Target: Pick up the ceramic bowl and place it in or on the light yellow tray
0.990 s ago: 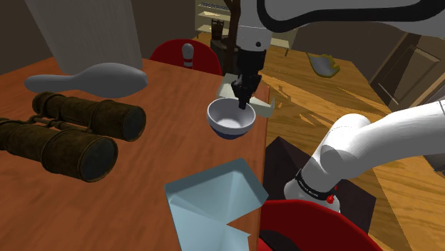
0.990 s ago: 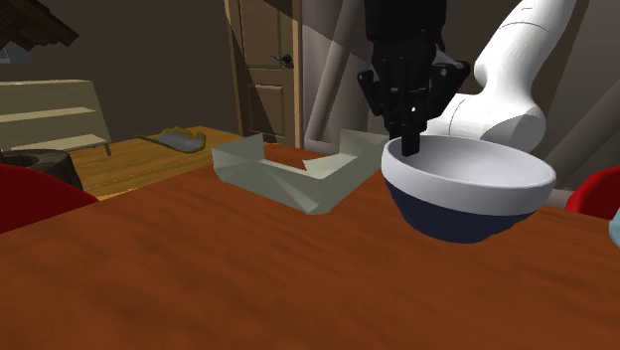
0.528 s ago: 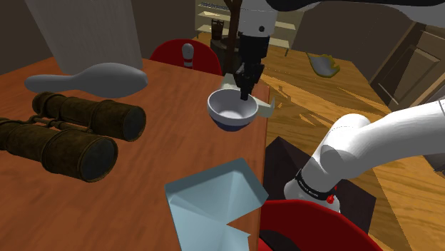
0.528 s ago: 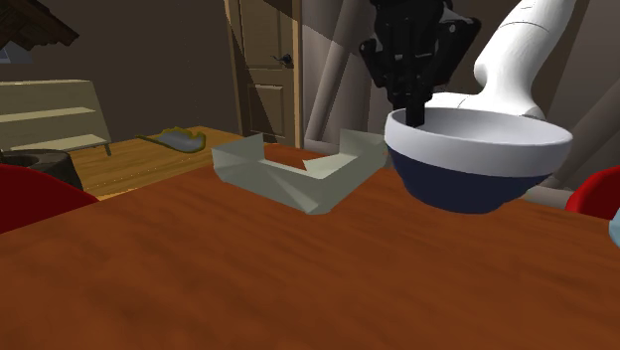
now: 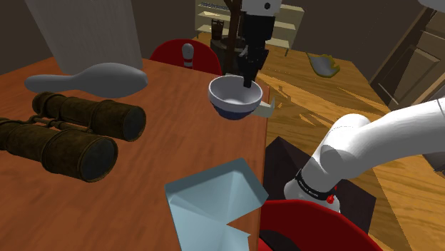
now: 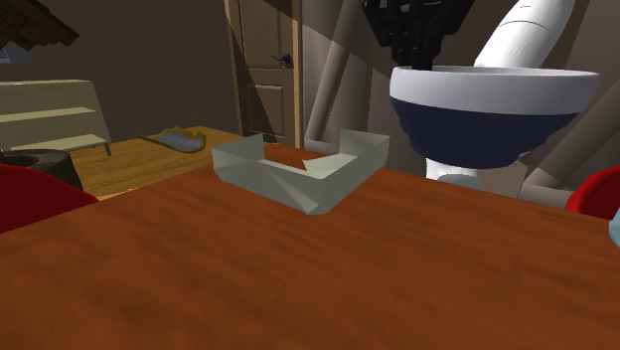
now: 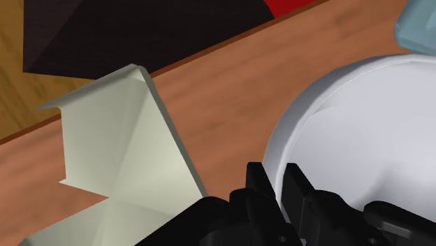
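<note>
The white arm (image 5: 353,146) rose from the shoulder view's lower right, bent at a bulky elbow and left that view at its right edge. Its last links came back in at the top, far across the table, and pointed straight down. In the second exterior view a white link (image 6: 522,40) slanted up behind the hand. The black gripper (image 5: 248,80) hung vertically with its fingers (image 7: 260,183) pinched close together on the rim of the bowl (image 5: 229,100), one inside the wall and one outside, carrying it in the air.
</note>
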Robot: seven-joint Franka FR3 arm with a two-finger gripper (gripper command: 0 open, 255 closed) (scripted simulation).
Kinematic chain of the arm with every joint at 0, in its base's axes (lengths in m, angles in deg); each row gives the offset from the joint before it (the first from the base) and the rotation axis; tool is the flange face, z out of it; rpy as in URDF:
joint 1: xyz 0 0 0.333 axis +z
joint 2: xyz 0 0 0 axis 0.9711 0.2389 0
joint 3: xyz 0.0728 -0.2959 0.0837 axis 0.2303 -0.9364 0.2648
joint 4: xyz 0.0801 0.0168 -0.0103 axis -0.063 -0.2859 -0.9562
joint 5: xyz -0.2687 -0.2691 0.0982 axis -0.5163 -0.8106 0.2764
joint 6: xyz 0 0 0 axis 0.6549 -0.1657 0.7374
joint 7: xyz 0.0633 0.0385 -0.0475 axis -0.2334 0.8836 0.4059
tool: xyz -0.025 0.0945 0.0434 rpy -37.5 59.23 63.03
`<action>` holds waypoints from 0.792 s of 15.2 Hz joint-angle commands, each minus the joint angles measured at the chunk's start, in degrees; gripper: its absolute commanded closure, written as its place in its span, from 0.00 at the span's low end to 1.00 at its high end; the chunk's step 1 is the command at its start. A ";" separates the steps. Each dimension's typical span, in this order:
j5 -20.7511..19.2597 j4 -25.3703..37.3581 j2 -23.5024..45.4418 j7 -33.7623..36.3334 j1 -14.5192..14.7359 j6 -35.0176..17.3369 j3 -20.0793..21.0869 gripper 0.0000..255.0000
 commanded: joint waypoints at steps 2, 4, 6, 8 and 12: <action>-0.16 2.62 0.53 0.26 -0.06 2.10 -0.20 1.00; -0.26 4.51 0.99 0.45 -0.11 3.52 -0.32 1.00; -0.35 6.45 1.50 0.64 -0.15 4.94 -0.43 1.00; -1.24 7.96 2.21 -0.59 -0.58 5.96 -1.58 1.00; -4.49 10.82 4.59 -5.85 -2.18 7.14 -5.87 1.00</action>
